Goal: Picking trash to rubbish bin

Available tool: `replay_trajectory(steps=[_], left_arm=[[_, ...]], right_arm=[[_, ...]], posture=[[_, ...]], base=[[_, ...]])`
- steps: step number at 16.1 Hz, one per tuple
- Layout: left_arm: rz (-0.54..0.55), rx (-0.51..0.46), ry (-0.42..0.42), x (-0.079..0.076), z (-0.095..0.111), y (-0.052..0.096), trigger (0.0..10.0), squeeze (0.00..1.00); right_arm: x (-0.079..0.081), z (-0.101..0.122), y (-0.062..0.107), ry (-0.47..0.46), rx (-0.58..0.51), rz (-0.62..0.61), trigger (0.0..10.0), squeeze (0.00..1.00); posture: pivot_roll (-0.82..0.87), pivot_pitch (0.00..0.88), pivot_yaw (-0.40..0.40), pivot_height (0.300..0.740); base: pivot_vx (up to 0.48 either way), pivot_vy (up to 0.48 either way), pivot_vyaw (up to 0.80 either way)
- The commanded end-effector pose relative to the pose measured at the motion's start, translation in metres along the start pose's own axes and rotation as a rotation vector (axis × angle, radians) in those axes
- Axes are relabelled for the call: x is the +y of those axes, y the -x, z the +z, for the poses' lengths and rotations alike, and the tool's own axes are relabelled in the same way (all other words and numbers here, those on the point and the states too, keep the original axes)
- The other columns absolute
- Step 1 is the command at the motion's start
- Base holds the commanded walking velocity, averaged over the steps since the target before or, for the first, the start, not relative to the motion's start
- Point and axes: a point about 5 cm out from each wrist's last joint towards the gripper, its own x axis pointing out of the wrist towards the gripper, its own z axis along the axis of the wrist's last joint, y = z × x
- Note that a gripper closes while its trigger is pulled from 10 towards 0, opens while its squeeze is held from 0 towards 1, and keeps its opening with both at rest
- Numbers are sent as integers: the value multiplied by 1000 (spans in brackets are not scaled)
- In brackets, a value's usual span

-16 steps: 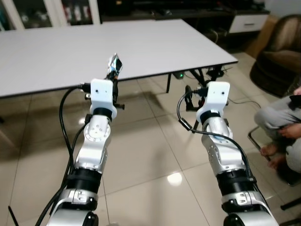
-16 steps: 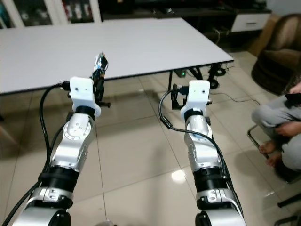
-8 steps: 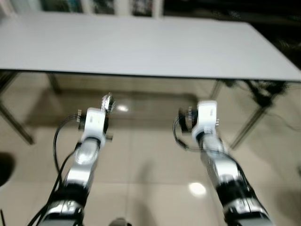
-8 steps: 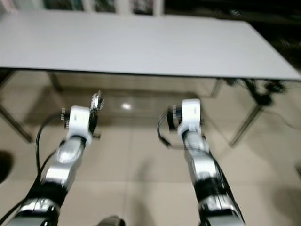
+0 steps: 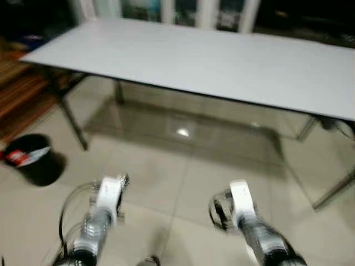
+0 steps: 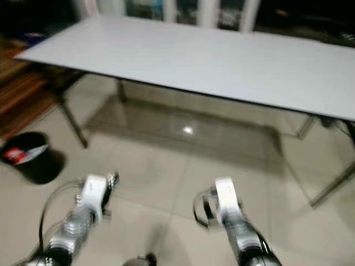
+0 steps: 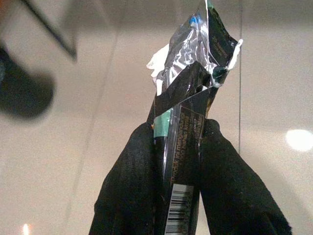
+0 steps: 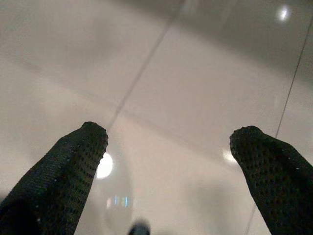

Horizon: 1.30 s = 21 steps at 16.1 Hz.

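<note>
Wrapper (image 7: 188, 117) lengthwise (torn end outward) pinched in left claw (image 7: 178, 142), right claw (image 8: 168, 142) spread

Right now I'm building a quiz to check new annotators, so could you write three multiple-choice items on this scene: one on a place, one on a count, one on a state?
1. Where does the round black rubbish bin stand?
A. On the tiled floor to the robot's left, near the table's end
B. On the long white table
C. Between the two arms

2. How many grippers hold something?
A. None
B. One
C. Two

3. How are the right gripper's black fingers?
A. Shut on a cup
B. Pressed together
C. Spread apart with bare floor between them

Answers: 1 A, the head views show the bin on the floor at left. 2 B, the left gripper pinches a crumpled silver and black foil wrapper, and the other holds nothing. 3 C, the right wrist view shows the gap.
</note>
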Motion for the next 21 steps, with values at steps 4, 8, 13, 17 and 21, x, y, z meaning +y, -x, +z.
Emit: replay_trajectory(steps=[4,8,13,17,21], left_arm=[[8,103,23,-1,-31,9,10000,0],[-14,137,21,-7,-41,12,10000,0],[-15,119,13,-8,-36,10,10000,0],[-33,108,23,-12,-33,8,10000,0],[-26,116,27,-13,-31,7,10000,0]], right_arm=[[-6,-33,7,-77,100,-25,10000,0],[-8,-43,10,-93,129,-37,10000,0],[-11,-44,11,-124,124,-57,10000,0],[-3,-46,11,-136,141,6,10000,0],[7,-44,9,-148,133,48,10000,0]], posture=[[9,0,-52,740],[1,3,-51,740],[-1,33,-57,740],[1,48,-59,740],[-3,48,-56,740]], base=[[0,0,800],[0,0,800],[0,0,520],[61,0,0],[408,0,0]])
